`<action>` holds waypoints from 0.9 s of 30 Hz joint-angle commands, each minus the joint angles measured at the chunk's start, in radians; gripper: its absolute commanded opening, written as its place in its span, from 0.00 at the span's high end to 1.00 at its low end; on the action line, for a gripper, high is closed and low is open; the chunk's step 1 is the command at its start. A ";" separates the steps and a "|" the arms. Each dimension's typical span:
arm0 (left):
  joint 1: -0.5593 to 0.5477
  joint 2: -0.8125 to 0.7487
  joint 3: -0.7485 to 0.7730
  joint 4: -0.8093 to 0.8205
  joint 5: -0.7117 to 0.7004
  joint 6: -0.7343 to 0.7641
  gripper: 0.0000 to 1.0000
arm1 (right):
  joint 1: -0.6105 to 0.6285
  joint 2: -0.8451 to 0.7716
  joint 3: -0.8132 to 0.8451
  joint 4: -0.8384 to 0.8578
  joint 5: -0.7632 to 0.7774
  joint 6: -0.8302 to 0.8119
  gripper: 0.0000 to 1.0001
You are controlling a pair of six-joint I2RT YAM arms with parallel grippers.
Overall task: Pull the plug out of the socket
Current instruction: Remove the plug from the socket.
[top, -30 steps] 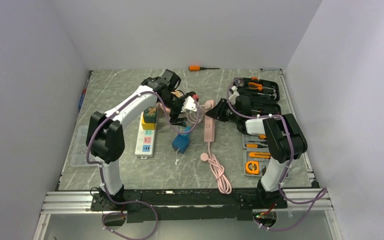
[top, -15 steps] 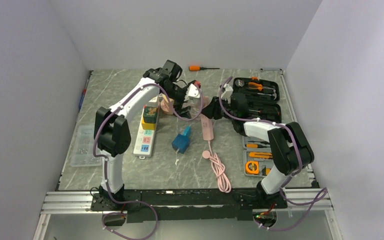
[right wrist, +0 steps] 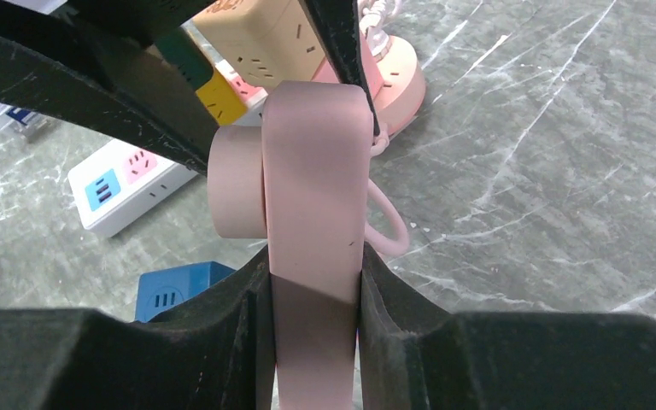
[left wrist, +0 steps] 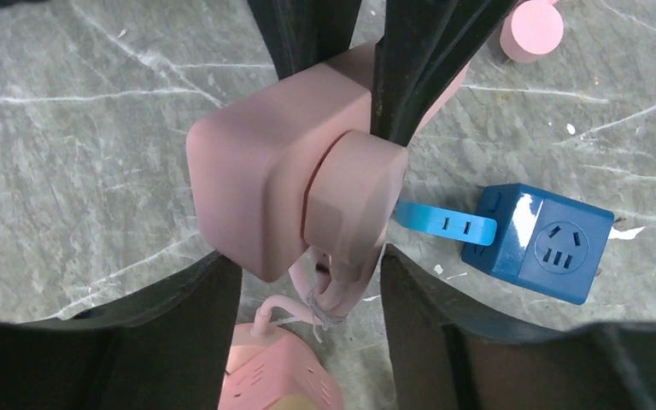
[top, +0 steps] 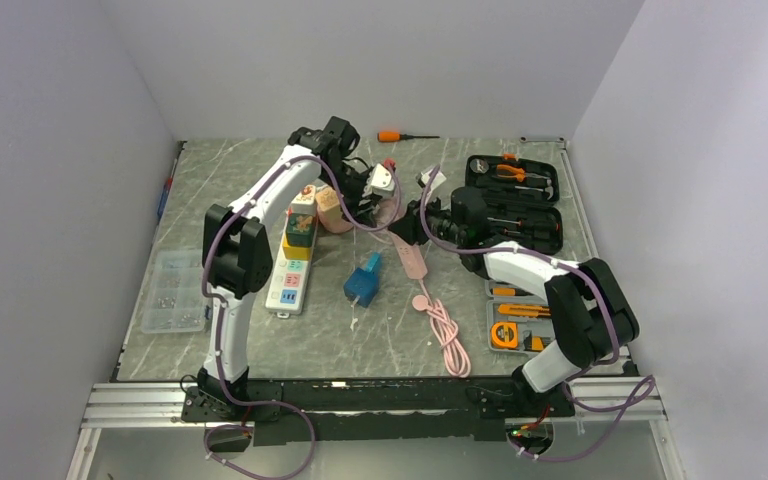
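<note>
Together, both pincers meet on the pink socket strip (right wrist: 316,171), whose gripped end is raised off the bench (left wrist: 77,154). The right pincer (right wrist: 312,282) is clenched on that end. The left pincer (left wrist: 312,273) is closed around the round pink plug (left wrist: 354,196), which sits fully seated in the strip.

The plug's (left wrist: 354,201) prongs sat hidden inside the pink power strip (right wrist: 316,188), its lower end cut by the bottom edge. The blue cube socket (right wrist: 175,292) hid mostly behind the right gripper's (right wrist: 312,256) finger. From above, the plug was too small to make out.
</note>
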 commanded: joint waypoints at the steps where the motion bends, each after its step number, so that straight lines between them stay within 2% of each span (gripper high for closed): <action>1: -0.006 0.008 0.053 -0.120 0.071 0.093 0.43 | 0.020 -0.025 0.068 0.120 -0.019 -0.057 1.00; 3: -0.010 0.015 0.064 -0.169 0.078 0.122 0.50 | 0.020 -0.014 0.072 0.130 -0.008 -0.054 1.00; 9: -0.022 0.023 0.051 -0.239 0.070 0.160 0.53 | 0.020 -0.008 0.062 0.180 0.044 -0.057 1.00; 11: -0.021 0.016 0.040 -0.232 0.073 0.161 0.58 | 0.019 -0.010 0.059 0.188 0.050 -0.058 1.00; 13: -0.022 0.015 0.038 -0.221 0.083 0.157 0.73 | 0.020 -0.006 0.056 0.192 0.049 -0.055 1.00; 15: -0.024 0.019 0.051 -0.219 0.100 0.145 0.99 | 0.018 0.004 0.049 0.204 0.052 -0.049 1.00; 22: -0.023 0.003 0.042 -0.229 0.146 0.137 1.00 | 0.007 0.047 0.018 0.263 0.030 -0.006 1.00; 27: -0.023 -0.012 0.035 -0.335 0.189 0.254 1.00 | -0.025 0.096 0.003 0.302 0.031 0.024 1.00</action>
